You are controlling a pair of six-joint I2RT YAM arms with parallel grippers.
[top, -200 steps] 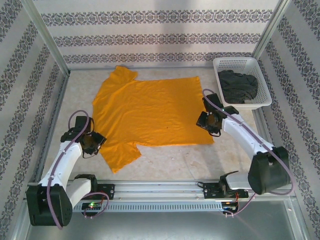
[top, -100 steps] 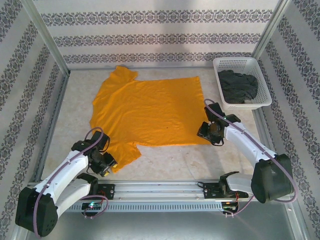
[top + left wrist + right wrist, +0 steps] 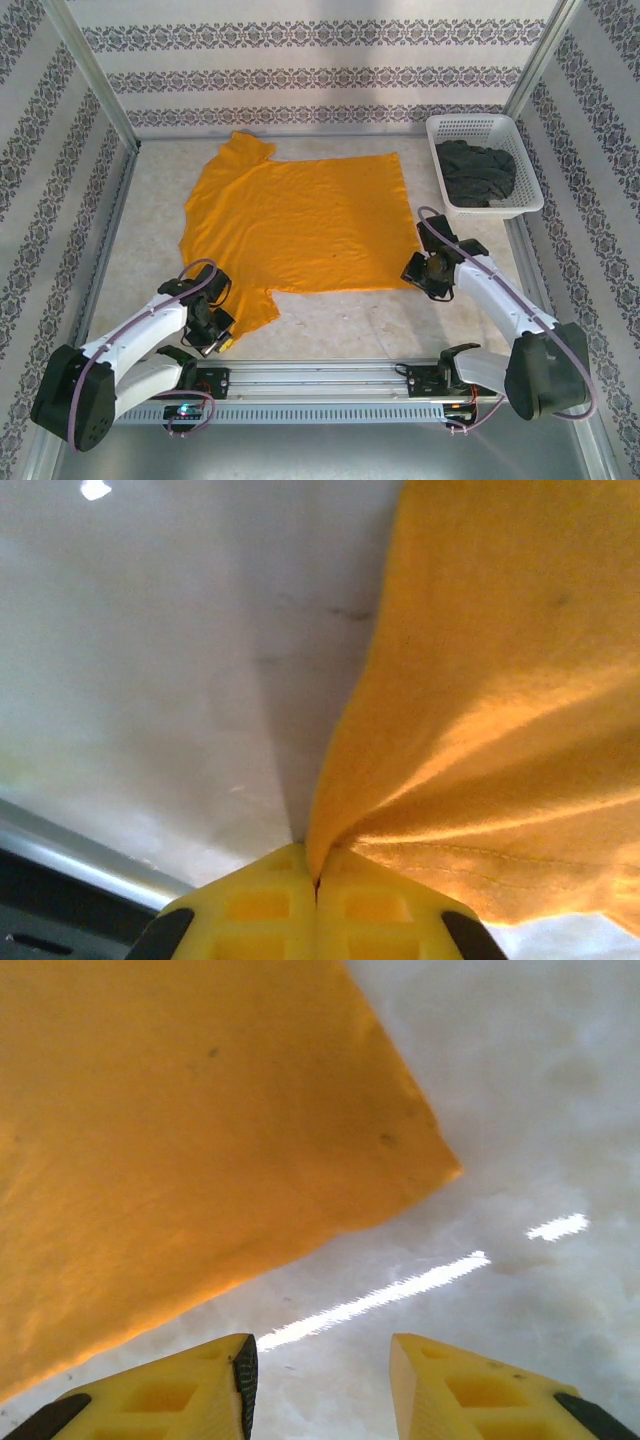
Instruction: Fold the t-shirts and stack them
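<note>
From above, the orange shirt (image 3: 300,225) is lying spread flat on the tabletop (image 3: 150,230), and the grey shirt (image 3: 477,172) is sitting crumpled inside the white basket (image 3: 470,123) at the far right corner. The left wrist camera is showing the left end effector (image 3: 316,875) pinching a gathered fold of orange cloth, its fingers pressed together. In the right wrist camera, the right end effector (image 3: 320,1355) is hovering spread over bare tabletop just beside the shirt's corner, gripping nothing.

We read this as robot lab test cell, not home. We see aluminium frame posts (image 3: 94,78) boxing in pale tabletop (image 3: 340,325), printed wallpaper panels (image 3: 300,75) serving as walls, robot arms (image 3: 500,300) bolted to slotted rail (image 3: 320,375) at near edge.
</note>
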